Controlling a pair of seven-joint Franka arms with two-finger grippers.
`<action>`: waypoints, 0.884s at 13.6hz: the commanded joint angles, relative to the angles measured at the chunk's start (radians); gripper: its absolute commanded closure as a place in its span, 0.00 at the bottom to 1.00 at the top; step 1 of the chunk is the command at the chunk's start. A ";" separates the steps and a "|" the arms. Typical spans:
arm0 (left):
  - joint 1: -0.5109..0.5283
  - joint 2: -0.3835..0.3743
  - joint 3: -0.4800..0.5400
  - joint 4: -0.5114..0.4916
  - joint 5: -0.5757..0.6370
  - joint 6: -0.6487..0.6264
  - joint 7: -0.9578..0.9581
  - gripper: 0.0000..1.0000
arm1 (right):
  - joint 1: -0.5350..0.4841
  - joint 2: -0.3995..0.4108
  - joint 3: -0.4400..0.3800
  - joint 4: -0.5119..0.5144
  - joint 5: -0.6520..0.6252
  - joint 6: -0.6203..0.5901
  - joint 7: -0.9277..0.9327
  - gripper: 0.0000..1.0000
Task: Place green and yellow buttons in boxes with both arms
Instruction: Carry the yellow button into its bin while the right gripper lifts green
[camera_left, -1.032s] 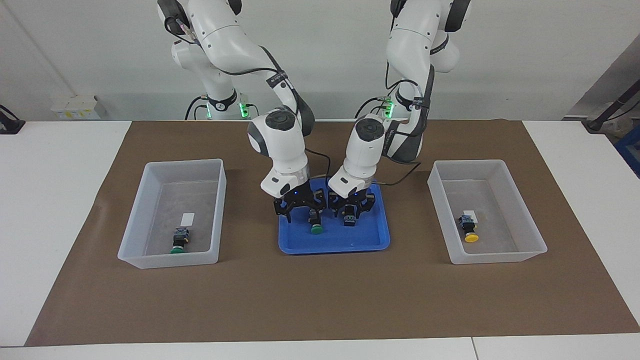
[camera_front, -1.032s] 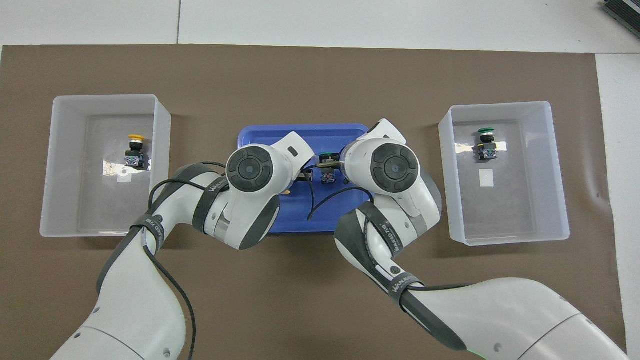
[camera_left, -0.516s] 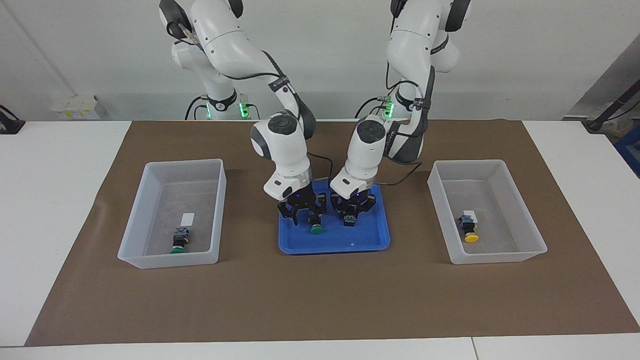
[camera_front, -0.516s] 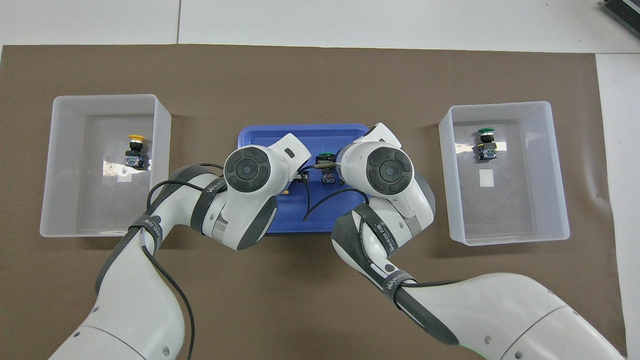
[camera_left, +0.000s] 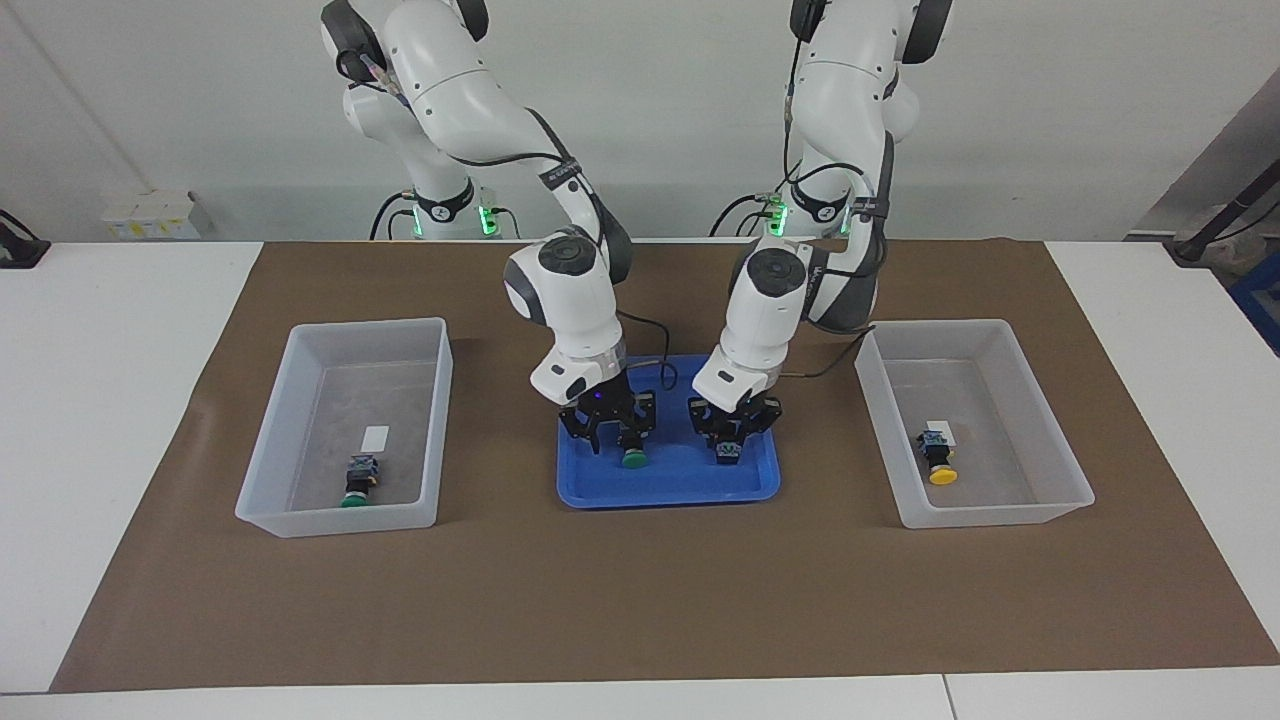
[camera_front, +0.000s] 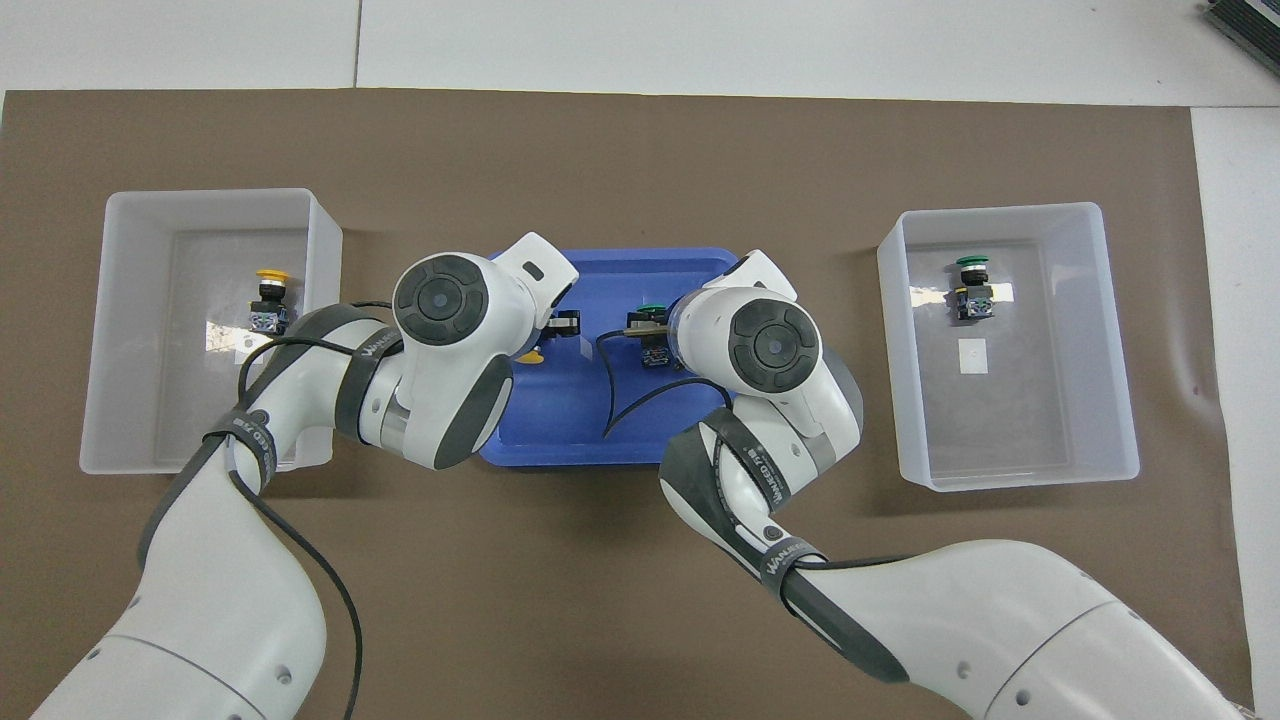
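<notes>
Four buttons: one per box (camera_left: 345, 428) (2), two over blue tray (camera_left: 668, 488): right gripper (camera_left: 622, 437) still open at green button (camera_left: 633, 458), left gripper (camera_left: 733, 440) holds yellow button (camera_front: 534, 354).

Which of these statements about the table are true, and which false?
1. Each box holds one button. True: a green button lies in the box toward the right arm's end, a yellow button in the other box.
2. Both tools are over the blue tray. True: right tool, left tool.
3. The tray is empty. False: a second green button is at the right tool.
4. The boxed yellow button lies toward the right arm's end. False: the left arm's end.
</notes>
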 joint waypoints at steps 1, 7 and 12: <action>0.054 -0.010 -0.004 0.089 -0.014 -0.112 0.016 1.00 | 0.008 0.014 0.002 -0.003 -0.010 0.026 0.041 0.30; 0.227 -0.019 -0.002 0.298 -0.013 -0.377 0.135 1.00 | 0.025 0.012 0.002 -0.024 -0.016 0.013 0.043 0.30; 0.356 -0.025 0.010 0.335 0.003 -0.465 0.356 1.00 | 0.030 0.003 0.002 -0.035 -0.024 0.003 0.043 0.76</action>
